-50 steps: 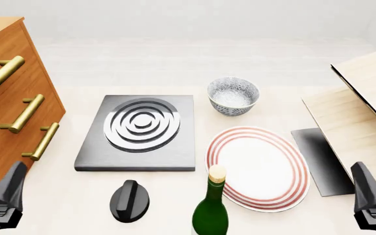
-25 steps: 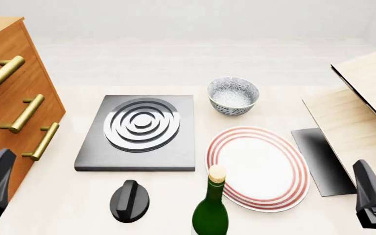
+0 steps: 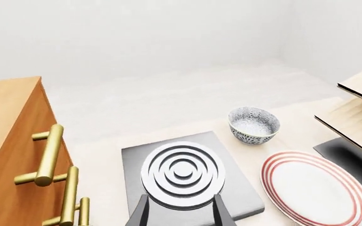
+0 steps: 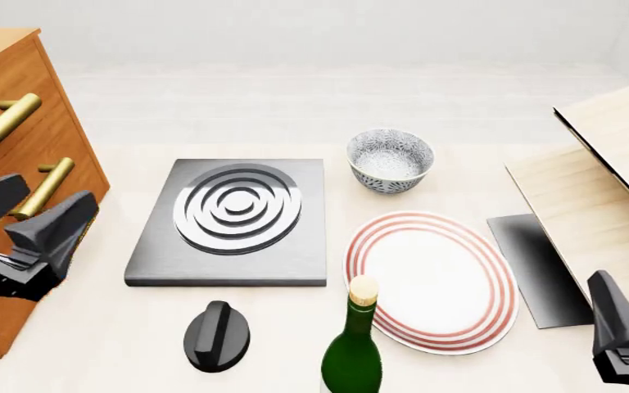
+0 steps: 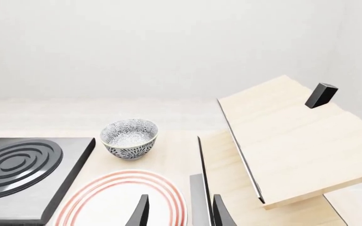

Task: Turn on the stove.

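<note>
Black knob (image 4: 217, 336) sits on the tabletop near the stove (image 4: 233, 221), right of the spread left gripper (image 4: 33, 218); reaching across risks toppling the green bottle (image 4: 353, 348) just right of it.

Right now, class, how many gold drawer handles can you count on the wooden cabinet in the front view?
2 clearly: top handle and middle handle, both on the cabinet left of the stove. The left pincer may hide another below.
</note>
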